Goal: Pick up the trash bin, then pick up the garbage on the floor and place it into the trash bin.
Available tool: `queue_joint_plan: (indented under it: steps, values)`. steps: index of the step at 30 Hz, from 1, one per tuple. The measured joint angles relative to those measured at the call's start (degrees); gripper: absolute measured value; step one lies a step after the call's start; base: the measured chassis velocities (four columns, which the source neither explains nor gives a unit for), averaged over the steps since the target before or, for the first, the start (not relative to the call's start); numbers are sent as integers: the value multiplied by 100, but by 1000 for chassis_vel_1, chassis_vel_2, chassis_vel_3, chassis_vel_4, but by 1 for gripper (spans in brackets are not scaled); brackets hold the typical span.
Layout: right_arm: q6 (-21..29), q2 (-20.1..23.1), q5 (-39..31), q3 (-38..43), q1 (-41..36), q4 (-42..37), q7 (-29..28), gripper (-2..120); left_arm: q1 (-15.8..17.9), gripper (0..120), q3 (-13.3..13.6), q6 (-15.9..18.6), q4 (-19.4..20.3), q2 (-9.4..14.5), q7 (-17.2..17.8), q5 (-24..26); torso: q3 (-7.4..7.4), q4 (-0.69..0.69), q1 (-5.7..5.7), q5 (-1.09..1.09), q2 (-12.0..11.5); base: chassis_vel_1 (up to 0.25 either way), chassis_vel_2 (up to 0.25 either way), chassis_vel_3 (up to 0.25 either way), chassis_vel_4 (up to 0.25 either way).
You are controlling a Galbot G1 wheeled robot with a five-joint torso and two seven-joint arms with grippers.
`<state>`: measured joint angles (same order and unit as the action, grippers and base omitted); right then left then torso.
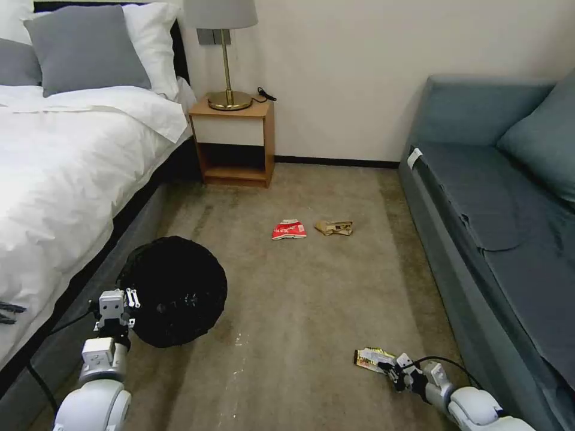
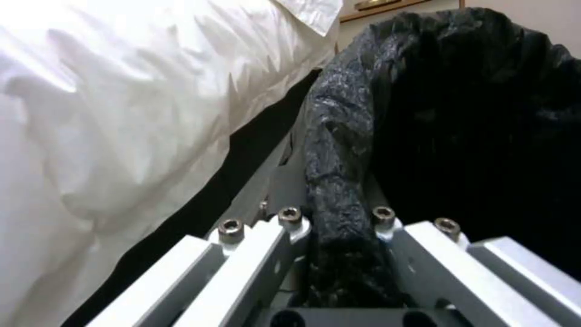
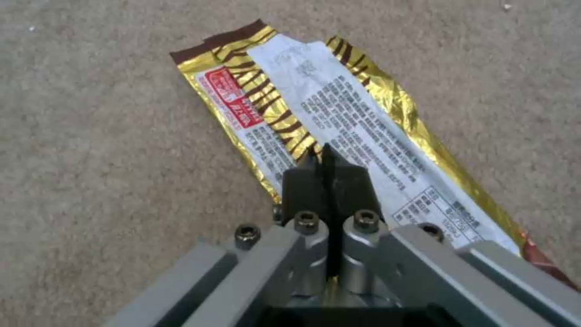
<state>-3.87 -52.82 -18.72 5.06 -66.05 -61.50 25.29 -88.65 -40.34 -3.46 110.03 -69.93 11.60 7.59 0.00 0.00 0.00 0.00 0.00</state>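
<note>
left gripper (image 1: 133, 297) sits low beside the bed (image 1: 66, 155), closed on the rim of the trash bin (image 1: 173, 290); the left wrist view shows the black bag-covered rim (image 2: 339, 181) pinched between its two sides. the bin is tilted so its black-lined mouth faces the head camera, close to the bed frame. right gripper (image 1: 389, 368) is down at the carpet (image 1: 299, 311) near the sofa (image 1: 497, 209), fingers (image 3: 327, 181) pressed together on the yellow-black wrapper (image 3: 339, 131), shut over its printed face; whether the wrapper lies flat on the carpet or hangs just clear of it, cannot tell. red-white snack bag (image 1: 289, 230) and brown paper wad (image 1: 334, 227) lie side by side on the carpet farther off, in front of the nightstand (image 1: 235, 140).
</note>
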Motion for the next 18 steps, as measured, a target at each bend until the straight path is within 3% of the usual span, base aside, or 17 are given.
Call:
queue_joint_plan:
  steps: [18]
  values:
    - [9,42,139,62,-185,-653,-248,0,-191,4,-51,-131,88,7,35,84,0,0,0,0,0,0,0,0,0]
